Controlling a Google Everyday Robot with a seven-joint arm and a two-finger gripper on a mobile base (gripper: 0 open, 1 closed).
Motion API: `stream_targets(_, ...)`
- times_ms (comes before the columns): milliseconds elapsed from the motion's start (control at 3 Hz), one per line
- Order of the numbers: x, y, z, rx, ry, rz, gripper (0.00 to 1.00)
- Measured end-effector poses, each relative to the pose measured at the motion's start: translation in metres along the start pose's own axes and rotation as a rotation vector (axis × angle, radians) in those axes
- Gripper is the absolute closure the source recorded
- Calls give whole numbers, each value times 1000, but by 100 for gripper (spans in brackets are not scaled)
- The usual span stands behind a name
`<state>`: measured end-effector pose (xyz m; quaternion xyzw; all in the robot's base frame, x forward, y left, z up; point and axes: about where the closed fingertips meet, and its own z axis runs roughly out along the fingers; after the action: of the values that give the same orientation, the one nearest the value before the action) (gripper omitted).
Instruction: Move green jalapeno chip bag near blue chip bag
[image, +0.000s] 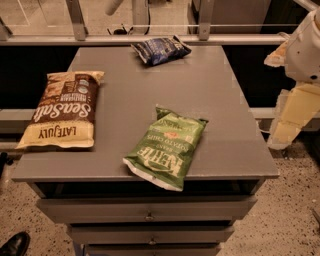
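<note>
Now, the gripper (284, 131) hangs off the right-hand side of the desk (210, 95), out past its edge and well above the height of its top, at the end of the pale arm (305, 47) that comes in from the upper right corner; whether it is wide or narrow I cannot tell from this angle. The green jalapeno chip bag (167, 147) lies flat on the near part of the desk, to the left of the gripper and a little nearer the front, so the reach has to travel inward across the right edge. The bag's long axis runs on a slant, from its white bottom edge at the near left up to its far right corner, and that near end pokes out just over the desk's front lip above the drawers (145, 210). The blue chip bag (161, 50) sits at the far edge, roughly mid-width, well apart from the green one with bare desk between them, so my read is that the carry runs almost straight away from the camera. The brown-and-cream bag (62, 110) lies on the left side, clear of that line. The arm's upper part is cut off by the frame, and its lower blocks are hard to tell apart.
</note>
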<state>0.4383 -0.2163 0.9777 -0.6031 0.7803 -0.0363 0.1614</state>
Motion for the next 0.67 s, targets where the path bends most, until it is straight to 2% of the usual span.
stream_targets(333, 0, 0, 0, 0, 0, 0, 0)
stream_targets(667, -14, -4, 21, -36, -79, 11, 0)
